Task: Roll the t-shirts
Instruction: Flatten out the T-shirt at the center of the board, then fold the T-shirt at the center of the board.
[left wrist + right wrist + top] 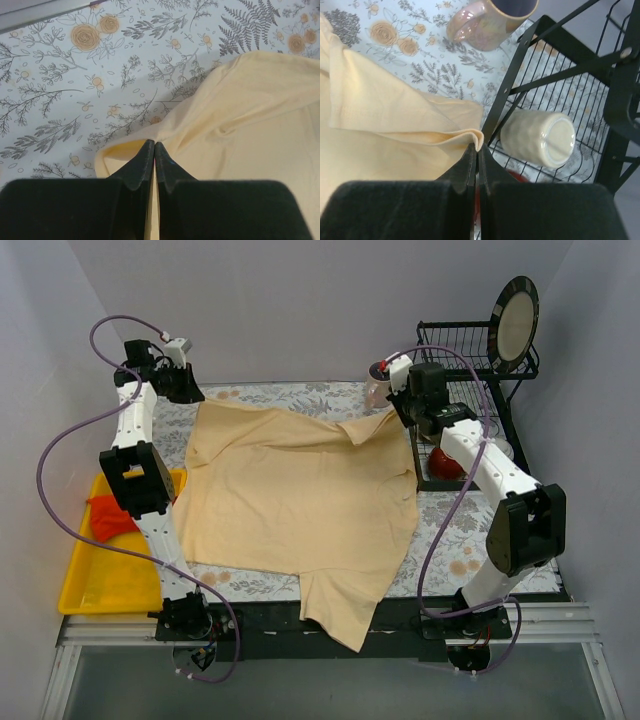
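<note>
1. So far nothing is rolled. The cream shirt (300, 490) lies spread flat across the middle of the table, and its 6 o'clock end hangs over the near edge.
2. The left gripper (154, 145), at 11 o'clock, has its jaws pressed together on the shirt's far-left corner. The right gripper (477, 147), at 1 o'clock, pinches a folded edge of the same shirt just beside the rack (470, 340).
3. My reading is that this is only the spreading stage. The folding and the rolling itself are both left to do.
4. The tray (75, 590), at 8 o'clock, holds a bunched red-orange shirt (110, 515), untouched and unrolled.
5. The rack, at 2 o'clock, holds:
   - a plate (517, 325) standing upright on top;
   - a cream cup (540, 137) standing upside down lower down;
   - something red that I cannot identify.
6. A mug (487, 20) stands outside the rack, just beside it.
</note>
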### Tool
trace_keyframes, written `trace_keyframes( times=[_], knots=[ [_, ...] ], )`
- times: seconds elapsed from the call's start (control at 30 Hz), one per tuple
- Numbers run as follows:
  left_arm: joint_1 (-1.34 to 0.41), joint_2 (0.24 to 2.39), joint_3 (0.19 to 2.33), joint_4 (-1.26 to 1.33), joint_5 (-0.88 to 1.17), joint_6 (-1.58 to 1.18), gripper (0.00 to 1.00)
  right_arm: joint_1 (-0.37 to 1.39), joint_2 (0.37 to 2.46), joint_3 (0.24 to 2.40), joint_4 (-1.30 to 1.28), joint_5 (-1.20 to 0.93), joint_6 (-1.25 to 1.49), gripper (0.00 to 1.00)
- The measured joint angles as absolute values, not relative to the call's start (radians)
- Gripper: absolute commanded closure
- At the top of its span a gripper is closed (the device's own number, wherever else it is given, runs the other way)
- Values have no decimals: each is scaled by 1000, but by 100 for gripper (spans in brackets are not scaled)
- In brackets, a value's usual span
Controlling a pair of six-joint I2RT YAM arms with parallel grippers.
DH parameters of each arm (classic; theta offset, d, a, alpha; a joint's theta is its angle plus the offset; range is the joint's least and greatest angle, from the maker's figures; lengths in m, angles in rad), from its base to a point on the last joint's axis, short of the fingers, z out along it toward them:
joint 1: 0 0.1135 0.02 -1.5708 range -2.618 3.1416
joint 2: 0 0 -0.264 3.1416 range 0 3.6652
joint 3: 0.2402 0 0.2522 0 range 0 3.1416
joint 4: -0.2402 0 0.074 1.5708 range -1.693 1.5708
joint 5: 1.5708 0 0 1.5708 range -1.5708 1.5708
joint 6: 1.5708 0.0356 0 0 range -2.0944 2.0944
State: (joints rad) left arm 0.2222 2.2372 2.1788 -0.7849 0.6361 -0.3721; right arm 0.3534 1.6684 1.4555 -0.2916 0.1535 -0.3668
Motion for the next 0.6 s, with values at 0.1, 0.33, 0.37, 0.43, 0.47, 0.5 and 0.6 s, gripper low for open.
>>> trace_keyframes(
  times=[0.1, 0.33, 0.37, 0.43, 0.47, 0.5, 0.6],
  knots=[
    [226, 2234, 2179, -828, 637, -347, 100, 353, 1619, 1423, -344, 135, -327, 99],
    [265, 2227, 2182, -844, 657, -339, 100, 355, 1546, 1341, -434, 81, -250, 99],
    [271, 2227, 2191, -858, 664, -332, 100, 356, 1537, 1333, -449, 74, -238, 99],
    [281, 2227, 2209, -897, 677, -314, 100, 357, 1523, 1327, -476, 62, -226, 99],
    [286, 2227, 2224, -923, 682, -296, 100, 357, 1517, 1326, -485, 56, -219, 99],
    [289, 2226, 2236, -950, 687, -276, 100, 358, 1508, 1325, -500, 48, -211, 99],
    [289, 2211, 2242, -1022, 690, -212, 100, 360, 1467, 1309, -525, 35, -199, 99]
  ],
)
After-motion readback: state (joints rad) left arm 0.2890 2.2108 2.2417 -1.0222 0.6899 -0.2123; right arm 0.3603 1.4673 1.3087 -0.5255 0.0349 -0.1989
